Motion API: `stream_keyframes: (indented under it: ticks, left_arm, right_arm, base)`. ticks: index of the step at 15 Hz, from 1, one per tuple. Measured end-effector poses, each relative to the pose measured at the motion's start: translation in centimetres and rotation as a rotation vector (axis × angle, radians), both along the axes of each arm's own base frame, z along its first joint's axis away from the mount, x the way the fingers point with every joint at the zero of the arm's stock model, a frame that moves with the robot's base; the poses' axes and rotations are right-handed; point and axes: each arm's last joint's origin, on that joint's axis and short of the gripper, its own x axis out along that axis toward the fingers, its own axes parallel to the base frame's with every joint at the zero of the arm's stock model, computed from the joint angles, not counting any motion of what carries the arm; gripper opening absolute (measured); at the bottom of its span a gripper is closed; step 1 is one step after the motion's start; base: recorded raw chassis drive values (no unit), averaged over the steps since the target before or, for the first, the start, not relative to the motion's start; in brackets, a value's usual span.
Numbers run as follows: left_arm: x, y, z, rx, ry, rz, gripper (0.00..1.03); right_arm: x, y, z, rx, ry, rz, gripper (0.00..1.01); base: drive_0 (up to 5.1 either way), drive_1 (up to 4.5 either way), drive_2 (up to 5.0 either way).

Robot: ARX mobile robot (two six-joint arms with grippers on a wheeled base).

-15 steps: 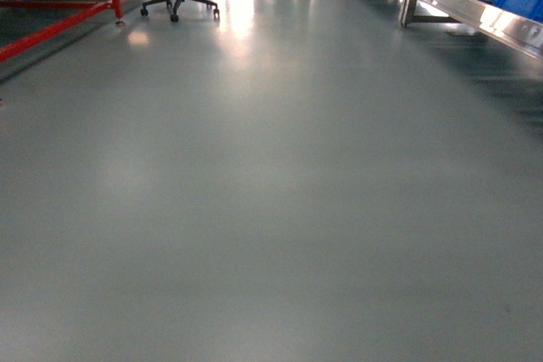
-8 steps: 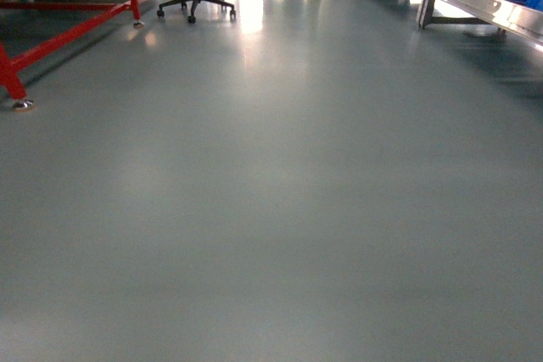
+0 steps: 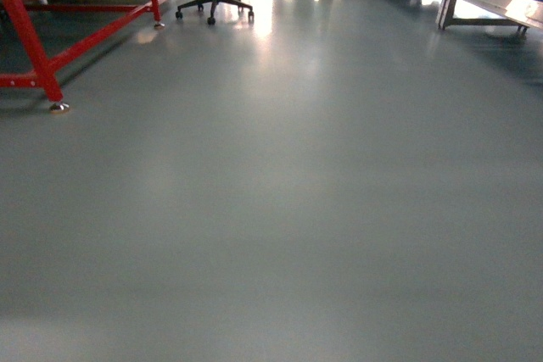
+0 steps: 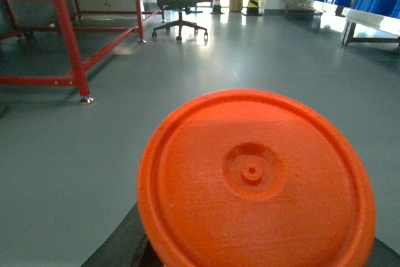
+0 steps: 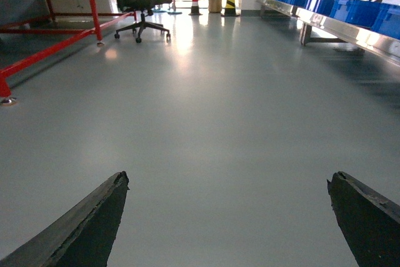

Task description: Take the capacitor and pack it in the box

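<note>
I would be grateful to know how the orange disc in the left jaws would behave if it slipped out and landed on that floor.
The orange disc looks like rigid moulded plastic, so it would probably keep its shape rather than flop. Being round with a raised rim, it might roll off on edge. The floor is smooth and glossy, so it could slide far too.

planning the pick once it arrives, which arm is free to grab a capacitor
Right. The right gripper is open with nothing between its fingers. In the left wrist view an orange disc fills the space ahead of the left gripper, so that arm looks occupied. Blue boxes are in view on the right.
</note>
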Motion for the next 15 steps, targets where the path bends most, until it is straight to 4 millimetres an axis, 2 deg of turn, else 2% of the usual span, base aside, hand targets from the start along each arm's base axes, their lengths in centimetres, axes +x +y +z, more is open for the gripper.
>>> stream_keyframes:
  ticks: [15]
  left_arm:
    - [0.00,0.00,-0.01,0.000,0.002,0.000,0.44]
  right_arm:
    - [0.00,0.00,-0.03,0.000,0.003,0.000,0.98]
  base:
    - [-5.0,2.43,2.4]
